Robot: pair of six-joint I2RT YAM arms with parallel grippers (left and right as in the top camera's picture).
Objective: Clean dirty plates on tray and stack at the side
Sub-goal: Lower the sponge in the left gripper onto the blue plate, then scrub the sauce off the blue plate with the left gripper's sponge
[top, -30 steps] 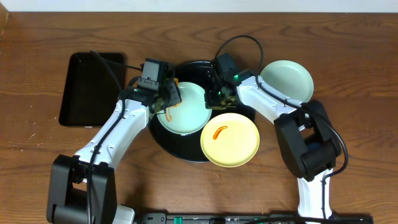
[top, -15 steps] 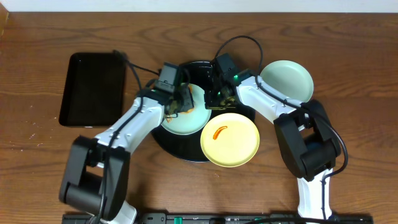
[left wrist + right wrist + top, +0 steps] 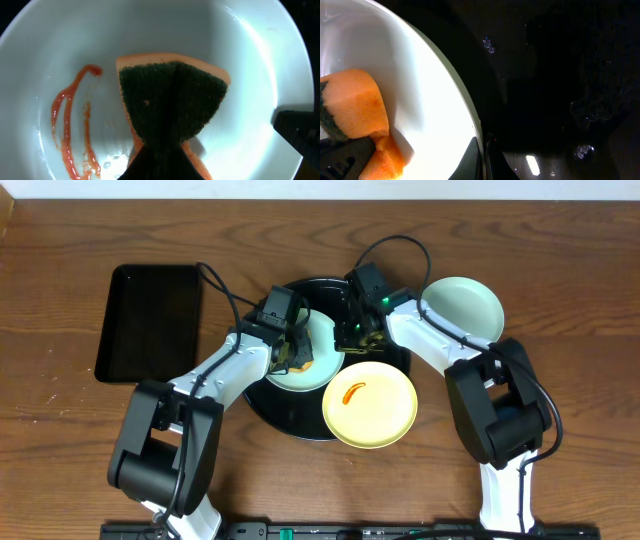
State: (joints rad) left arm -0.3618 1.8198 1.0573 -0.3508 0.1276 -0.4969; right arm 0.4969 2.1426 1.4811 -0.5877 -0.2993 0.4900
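brown wooden table (image 3: 60, 440) fills the overhead view, with the round black tray (image 3: 275, 415) at its middle and a smaller rectangular black tray (image 3: 150, 320) well apart to the left. a smeared mint-blue plate (image 3: 322, 335) lies inside the round tray. the left gripper (image 3: 292, 355) is over this plate, its jaws pinching an orange sponge (image 3: 172, 100) whose dark green scouring face is turned to the wrist camera; the sponge rests on the plate just beside looping streaks of orange-red sauce (image 3: 70, 135). the right gripper (image 3: 352, 340) sits at the plate's right edge, jaws pressed together on what looks like the rim. a pale yellow plate (image 3: 380, 415) with a curved orange smear (image 3: 354, 392) overlaps the round tray's front right rim. a second mint-blue plate (image 3: 462, 308), with no smear visible, stands on the bare table to the right, off the tray
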